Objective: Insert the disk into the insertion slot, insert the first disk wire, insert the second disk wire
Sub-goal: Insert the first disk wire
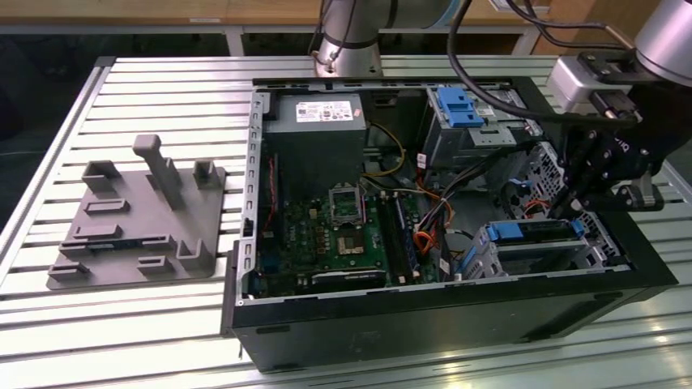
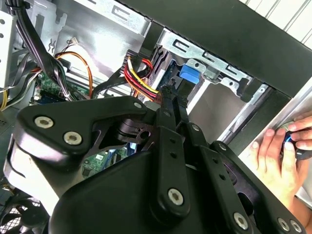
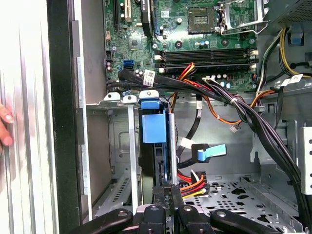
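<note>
Slatted metal surface (image 1: 130, 340) carrying one open computer case (image 1: 433, 312) and one grey fixture (image 1: 141, 219). Inside the case, toward the exterior view's right, stands one insertion slot (image 1: 592, 243), and within it one disk (image 1: 532, 231), recognised by its blue carrier. One taller bay with a blue latch (image 1: 459, 109) sits farther back.

In both wrist views the single gripper (image 3: 165, 187) (image 2: 171, 95) meets the end of the disk (image 3: 153, 127). Its jaws appear closed or very nearly so; whether anything thin lies between them cannot be told.

Two cables lie close by: one red-and-yellow bundle (image 3: 191, 183), just beside the jaws, and one blue-tabbed cable (image 3: 210, 152) a little farther off. Neither is visibly plugged into the disk.

Judgement: the disk step is at or near completion, and both wire steps are not yet done. Work here calls for fine alignment in a cramped, cable-crowded corner.

One person's hand (image 2: 278, 156) rests outside the case wall.
</note>
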### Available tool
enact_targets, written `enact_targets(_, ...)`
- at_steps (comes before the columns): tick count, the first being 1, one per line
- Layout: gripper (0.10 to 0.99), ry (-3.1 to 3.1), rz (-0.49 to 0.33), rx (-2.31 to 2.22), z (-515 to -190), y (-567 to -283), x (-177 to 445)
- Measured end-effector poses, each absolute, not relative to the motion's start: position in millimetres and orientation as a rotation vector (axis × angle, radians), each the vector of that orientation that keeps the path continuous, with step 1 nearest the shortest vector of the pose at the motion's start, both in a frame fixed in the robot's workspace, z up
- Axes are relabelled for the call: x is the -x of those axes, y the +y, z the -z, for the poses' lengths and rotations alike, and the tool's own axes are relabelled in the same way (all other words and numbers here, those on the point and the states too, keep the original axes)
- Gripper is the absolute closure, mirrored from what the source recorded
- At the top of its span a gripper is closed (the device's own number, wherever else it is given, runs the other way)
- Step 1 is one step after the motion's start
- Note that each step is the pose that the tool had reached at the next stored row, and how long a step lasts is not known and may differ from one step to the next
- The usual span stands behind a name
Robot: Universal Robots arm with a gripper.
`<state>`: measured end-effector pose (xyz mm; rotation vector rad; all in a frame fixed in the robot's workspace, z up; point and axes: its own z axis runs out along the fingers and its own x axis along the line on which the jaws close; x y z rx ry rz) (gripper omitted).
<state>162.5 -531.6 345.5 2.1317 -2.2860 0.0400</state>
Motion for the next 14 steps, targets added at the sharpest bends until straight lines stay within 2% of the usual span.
enact_targets(14, 0.922, -2.286, -0.040, -2.132, -341.9, -533.0, -162.5)
